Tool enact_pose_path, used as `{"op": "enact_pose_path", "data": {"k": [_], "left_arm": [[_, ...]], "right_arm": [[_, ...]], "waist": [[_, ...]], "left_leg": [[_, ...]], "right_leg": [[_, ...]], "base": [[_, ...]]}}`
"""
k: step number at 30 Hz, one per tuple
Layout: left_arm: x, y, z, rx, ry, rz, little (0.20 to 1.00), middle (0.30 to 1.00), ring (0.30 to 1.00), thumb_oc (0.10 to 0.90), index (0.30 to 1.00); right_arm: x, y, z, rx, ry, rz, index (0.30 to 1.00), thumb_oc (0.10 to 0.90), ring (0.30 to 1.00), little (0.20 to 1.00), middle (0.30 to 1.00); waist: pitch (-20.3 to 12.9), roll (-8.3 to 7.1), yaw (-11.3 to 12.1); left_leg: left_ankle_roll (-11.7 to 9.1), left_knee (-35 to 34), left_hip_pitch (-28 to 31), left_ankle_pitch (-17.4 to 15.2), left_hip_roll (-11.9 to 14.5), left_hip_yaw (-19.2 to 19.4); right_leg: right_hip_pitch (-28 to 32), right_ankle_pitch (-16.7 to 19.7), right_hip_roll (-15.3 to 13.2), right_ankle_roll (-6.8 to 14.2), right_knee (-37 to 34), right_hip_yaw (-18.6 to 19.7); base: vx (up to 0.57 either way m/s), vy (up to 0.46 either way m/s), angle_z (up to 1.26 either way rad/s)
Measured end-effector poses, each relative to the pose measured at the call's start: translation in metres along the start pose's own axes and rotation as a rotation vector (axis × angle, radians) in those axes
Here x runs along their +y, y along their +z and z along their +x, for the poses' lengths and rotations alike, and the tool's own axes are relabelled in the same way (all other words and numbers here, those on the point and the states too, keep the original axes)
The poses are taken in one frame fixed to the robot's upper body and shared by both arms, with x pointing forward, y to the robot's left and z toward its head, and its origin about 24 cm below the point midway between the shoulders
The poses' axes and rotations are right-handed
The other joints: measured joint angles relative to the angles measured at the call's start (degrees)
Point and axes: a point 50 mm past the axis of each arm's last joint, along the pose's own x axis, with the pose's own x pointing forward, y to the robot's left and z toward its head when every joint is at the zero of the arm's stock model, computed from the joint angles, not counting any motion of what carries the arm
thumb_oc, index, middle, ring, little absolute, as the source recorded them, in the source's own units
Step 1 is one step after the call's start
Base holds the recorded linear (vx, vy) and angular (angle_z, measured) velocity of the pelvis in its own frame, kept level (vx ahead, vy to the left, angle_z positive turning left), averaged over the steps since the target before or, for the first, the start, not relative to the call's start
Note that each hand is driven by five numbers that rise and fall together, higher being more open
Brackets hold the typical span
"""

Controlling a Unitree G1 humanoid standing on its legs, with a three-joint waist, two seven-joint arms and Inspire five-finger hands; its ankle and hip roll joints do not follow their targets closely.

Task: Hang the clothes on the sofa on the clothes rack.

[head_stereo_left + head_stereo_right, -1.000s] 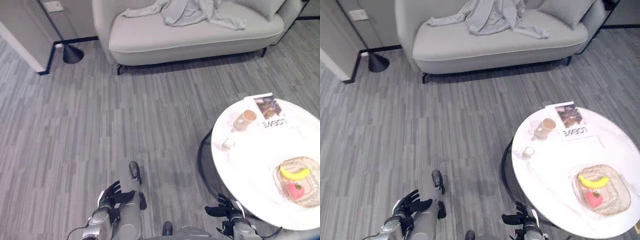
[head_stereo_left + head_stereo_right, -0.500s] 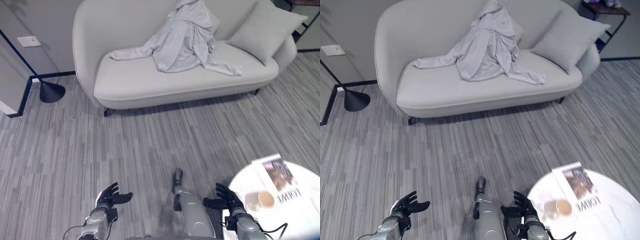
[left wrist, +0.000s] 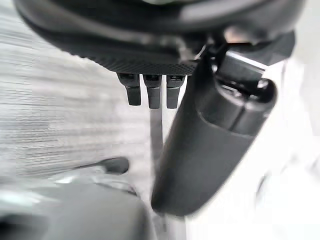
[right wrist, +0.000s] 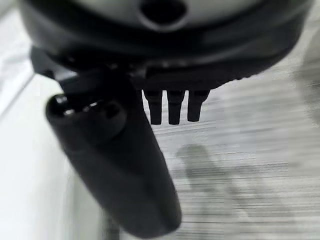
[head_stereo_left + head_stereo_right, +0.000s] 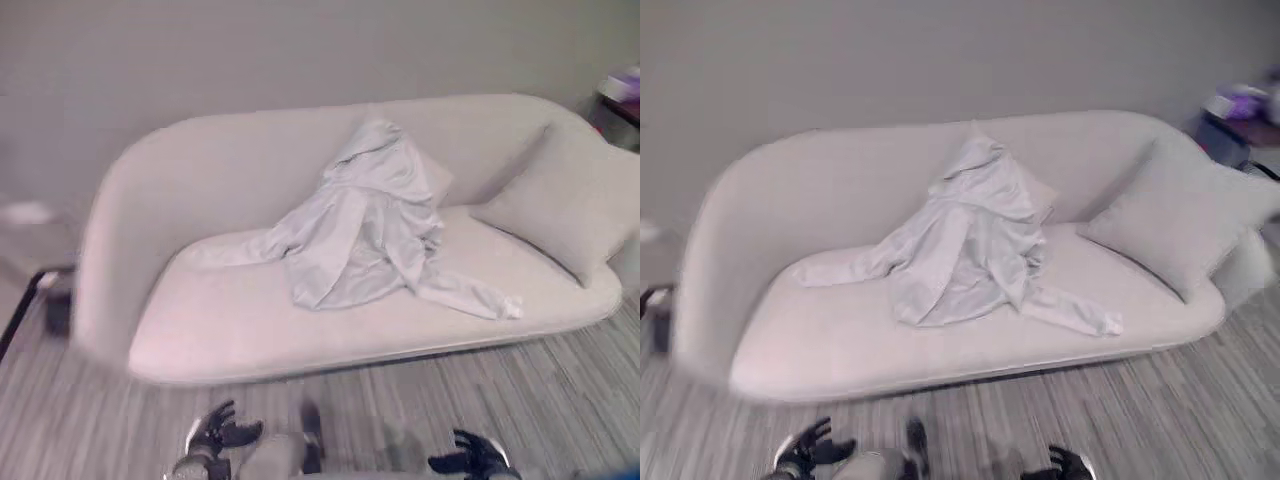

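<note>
A pale grey garment point(image 5: 365, 235) lies crumpled over the middle of a light grey sofa point(image 5: 250, 330), one sleeve stretched toward the sofa's left end and another trailing to the right point(image 5: 1070, 312). My left hand point(image 5: 215, 436) hangs low in front of the sofa, fingers spread and holding nothing. My right hand point(image 5: 475, 460) shows at the lower edge, also with straight fingers and nothing in it. In the wrist views each hand's thumb point(image 3: 210, 150) and straight fingers point(image 4: 172, 107) stand over the striped floor.
A grey cushion point(image 5: 565, 205) leans at the sofa's right end. A small side table with purple things point(image 5: 1240, 105) stands past the sofa's right arm. Grey striped floor point(image 5: 560, 400) runs in front of the sofa. A dark lamp base point(image 5: 55, 310) sits left of the sofa.
The camera has tilted up and moved closer to the sofa, so the sofa and garment now sit central; the round white table has left the view. Both hands stay low and open.
</note>
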Motion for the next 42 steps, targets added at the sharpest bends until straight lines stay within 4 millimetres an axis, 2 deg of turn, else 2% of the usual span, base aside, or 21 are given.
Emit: {"op": "enact_pose_path", "data": {"k": [1, 3, 4, 7, 8, 9, 10, 11, 14, 16, 18, 20, 21, 22, 24, 25, 27, 32, 37, 40, 42], "left_arm": [[-0.012, 0.025, 0.008, -0.057, -0.025, -0.002, 0.9, 0.9, 0.9, 0.8, 0.9], [-0.015, 0.049, 0.013, -0.122, -0.031, -0.003, 0.9, 0.9, 0.9, 0.8, 0.9], [-0.015, 0.07, 0.014, -0.197, -0.033, -0.009, 0.9, 0.9, 0.9, 0.8, 0.9], [-0.005, 0.072, 0.013, -0.218, 0.011, -0.035, 0.9, 0.9, 0.9, 0.8, 0.9], [0.0, 0.068, 0.013, -0.201, 0.032, -0.023, 0.9, 0.9, 0.9, 0.8, 0.9], [0.014, 0.06, 0.009, -0.187, 0.059, -0.004, 0.9, 0.9, 0.9, 0.8, 0.9], [0.014, 0.051, 0.007, -0.169, 0.058, -0.017, 0.9, 0.9, 0.9, 0.8, 0.9], [0.003, 0.051, 0.008, -0.174, 0.033, -0.038, 0.9, 0.9, 0.9, 0.8, 0.9], [-0.023, 0.069, 0.005, -0.245, -0.058, -0.059, 0.9, 0.9, 0.9, 0.8, 0.9], [-0.035, 0.076, 0.006, -0.257, -0.088, -0.065, 0.9, 0.9, 0.9, 0.8, 0.9], [-0.033, 0.084, 0.007, -0.281, -0.077, -0.065, 0.9, 0.9, 0.9, 0.8, 0.9], [-0.03, 0.087, 0.005, -0.299, -0.064, -0.064, 0.9, 0.9, 0.9, 0.8, 0.9], [-0.026, 0.088, 0.002, -0.316, -0.061, -0.056, 0.9, 0.9, 0.9, 0.8, 0.9], [-0.006, 0.086, -0.003, -0.335, -0.026, -0.021, 0.9, 0.9, 0.9, 0.8, 0.9], [-0.008, 0.07, -0.002, -0.262, -0.02, -0.034, 0.9, 0.9, 0.9, 0.8, 0.9], [-0.009, 0.059, -0.005, -0.243, -0.024, -0.035, 0.9, 0.9, 0.9, 0.8, 0.9], [-0.007, 0.061, -0.007, -0.26, -0.007, -0.014, 0.9, 0.9, 0.9, 0.8, 0.9], [0.002, 0.157, -0.04, -0.652, -0.044, 0.084, 0.9, 0.9, 0.9, 0.8, 0.9], [-0.041, 0.283, -0.087, -1.097, -0.116, 0.272, 0.9, 0.9, 0.9, 0.8, 0.9], [-0.105, 0.36, -0.154, -1.426, -0.219, 0.438, 0.9, 0.9, 0.9, 0.8, 0.9], [-0.139, 0.413, -0.218, -1.676, -0.159, 0.609, 0.9, 0.9, 0.9, 0.8, 0.9]], "right_arm": [[-0.007, 0.004, -0.004, -0.047, -0.029, 0.063, 0.9, 0.8, 0.9, 0.9, 0.9], [-0.012, 0.004, -0.004, -0.039, -0.06, 0.062, 0.9, 0.8, 0.9, 0.9, 0.9], [-0.013, 0.006, -0.003, -0.041, -0.064, 0.054, 0.9, 0.8, 0.9, 0.9, 0.9], [-0.011, 0.008, -0.004, -0.052, -0.057, 0.051, 0.9, 0.8, 0.9, 0.9, 0.9], [-0.011, 0.011, -0.003, -0.062, -0.055, 0.049, 0.9, 0.8, 0.9, 0.9, 0.9], [-0.01, 0.009, -0.006, -0.069, -0.052, 0.051, 0.9, 0.8, 0.9, 0.9, 0.9], [-0.015, 0.012, -0.005, -0.077, -0.059, 0.042, 0.9, 0.8, 0.9, 0.9, 0.9], [-0.027, 0.029, -0.003, -0.132, -0.087, 0.014, 0.9, 0.8, 0.9, 0.9, 0.9], [-0.058, 0.053, -0.002, -0.191, -0.153, -0.035, 0.9, 0.8, 0.9, 0.9, 0.9], [-0.072, 0.06, -0.004, -0.22, -0.193, -0.018, 0.9, 0.8, 0.9, 0.9, 0.9], [-0.07, 0.059, -0.004, -0.22, -0.198, -0.013, 0.9, 0.8, 0.9, 0.9, 0.9], [-0.06, 0.044, -0.008, -0.191, -0.156, -0.064, 0.9, 0.8, 0.9, 0.9, 0.9], [-0.056, 0.037, -0.011, -0.174, -0.149, -0.091, 0.9, 0.8, 0.9, 0.9, 0.9], [-0.041, 0.032, -0.019, -0.191, -0.123, -0.132, 0.9, 0.8, 0.9, 0.9, 0.9], [-0.058, 0.056, -0.026, -0.287, -0.166, -0.24, 0.9, 0.8, 0.9, 0.9, 0.9], [-0.075, 0.079, -0.037, -0.389, -0.21, -0.33, 0.9, 0.8, 0.9, 0.9, 0.9], [-0.087, 0.091, -0.043, -0.437, -0.251, -0.385, 0.9, 0.8, 0.9, 0.9, 0.9], [-0.1, 0.148, -0.041, -0.544, -0.296, -0.512, 0.9, 0.8, 0.9, 0.9, 0.9], [-0.102, 0.234, -0.037, -0.675, -0.386, -0.513, 0.9, 0.8, 0.9, 0.9, 0.9], [-0.083, 0.318, -0.06, -0.855, -0.403, -0.556, 0.9, 0.8, 0.9, 0.9, 0.9], [-0.076, 0.408, -0.111, -0.989, -0.494, -0.653, 0.9, 0.8, 0.9, 0.9, 0.9]], "waist": [[0.32, -0.44, -3.26], [0.13, -1.77, -3.64], [0.13, -2.6, -2.89], [0.1, -2.64, -1.3], [-0.46, -4.34, -1.07], [-0.57, -6.4, -1.2], [-0.38, -6.45, 0.69], [-0.06, -4.49, 0.31], [1.55, -4.08, -0.58], [2.13, -2.43, -1.95], [2.48, -3.24, -1.7], [2.39, -2.13, -0.1], [2.12, -2.58, -0.02], [0.38, -8.48, -0.77], [1.06, -3.69, -0.96], [1.04, -0.21, -2.26], [0.29, 0.99, -2.76], [-0.38, 1.59, -1.48], [-0.28, 2.45, -0.42], [6.03, 3.12, -0.88], [13.39, 3.62, -1.62]], "left_leg": [[-4.68, 0.38, 3.68, -3.75, -0.32, -2.52], [-6.34, 0.81, 5.56, -4.84, -0.41, -4.77], [-7.7, 1.22, 7.33, -5.76, 1.15, -5.77], [-11.41, 4.18, 10.45, -8.09, 5.14, -5.6], [-12.69, 5.53, 11.76, -8.92, 5.46, -5.71], [-17.49, 10.44, 13.72, -11.42, 6.28, -4.94], [-19.26, 13.33, 13.08, -12.84, 8.38, -3.51], [-21.41, 16.46, 9.21, -16.23, 11.78, -2.4], [-19.73, 3.95, 4.12, -13.08, 12.87, -2.02], [-17.99, 0.19, 3.95, -9.59, 15.01, -2.29], [-17.33, 0.1, 4.53, -7.3, 15.69, -3.02], [-16.76, 0.21, 2.39, -7.34, 18.66, -2.77], [-19.32, 0.23, 1.5, -9.28, 18.56, -3.16], [-20.07, 2.96, -0.57, -10.07, 14.09, -3.25], [-15.59, 3.71, 2.33, -8.93, 14.92, -3.57], [-16.06, 0.41, 4.73, -6.35, 14.47, -2.6], [-16.0, 0.24, 4.79, -5.51, 12.87, -2.13], [-15.29, 0.24, 4.71, -4.86, 10.94, -2.0], [-15.28, 0.44, 1.73, -2.47, 10.39, -2.72], [-15.4, 1.31, -2.44, -0.41, 9.75, -2.64], [-14.86, 4.15, -8.71, 0.16, 9.49, -1.79]], "right_leg": [[-7.88, -2.13, -12.28, 0.02, -8.9, -4.46], [-8.14, 0.2, -18.0, 2.87, -29.15, -5.24], [-7.52, 7.58, -19.12, 4.74, -46.82, -2.63], [-6.17, 20.18, -16.88, 5.87, -62.58, 1.81], [-4.74, 23.49, -15.77, 5.39, -65.41, 3.69], [-0.06, 31.51, -14.44, -1.29, -65.76, 6.78], [0.42, 29.31, -14.0, 2.63, -65.67, 6.34], [0.48, 28.13, -12.11, 1.51, -65.65, 5.35], [0.61, 27.28, -11.79, 0.52, -65.65, 2.2], [2.92, 25.43, -9.76, 2.54, -65.77, 0.07], [3.39, 23.77, -9.38, 4.59, -66.07, 0.16], [-0.01, 18.98, -7.84, 3.73, -52.73, 1.87], [-1.2, 14.3, -7.8, 3.85, -45.54, 1.85], [-0.53, 7.57, -13.18, 5.21, -47.81, 2.42], [2.31, 9.33, -11.45, 6.65, -52.43, 1.0], [3.33, 13.17, -11.04, 7.15, -55.53, 1.3], [3.62, 14.77, -12.56, 8.15, -56.79, 1.71], [7.44, 19.3, -13.4, 9.17, -64.42, 1.6], [5.31, 21.98, -13.3, 9.06, -65.66, 1.41], [1.11, 24.38, -13.52, 8.44, -65.37, 1.79], [-5.66, 26.6, -14.12, 8.0, -64.02, 3.63]], "base": [[0.38, -0.326, 0.31], [0.2, -0.251, 0.64], [0.25, -0.368, 0.63], [0.17, -0.229, 0.25], [0.14, -0.309, 0.41], [0.09, -0.27, 0.09], [0.09, -0.367, 0.04], [0.03, -0.16, -0.01], [0.05, -0.17, 0.44], [0.06, -0.08, 0.37], [0.05, -0.032, -0.02], [0.04, -0.004, 0.05], [0.03, 0.016, 0.48], [0.02, 0.025, 0.34], [0.02, 0.028, -0.25], [0.01, 0.029, -0.39], [0.02, 0.039, -0.08], [-0.02, 0.018, 0.06], [-0.15, 0.005, 0.05], [-0.36, 0.027, -0.08], [-0.23, 0.01, -0.23]]}}
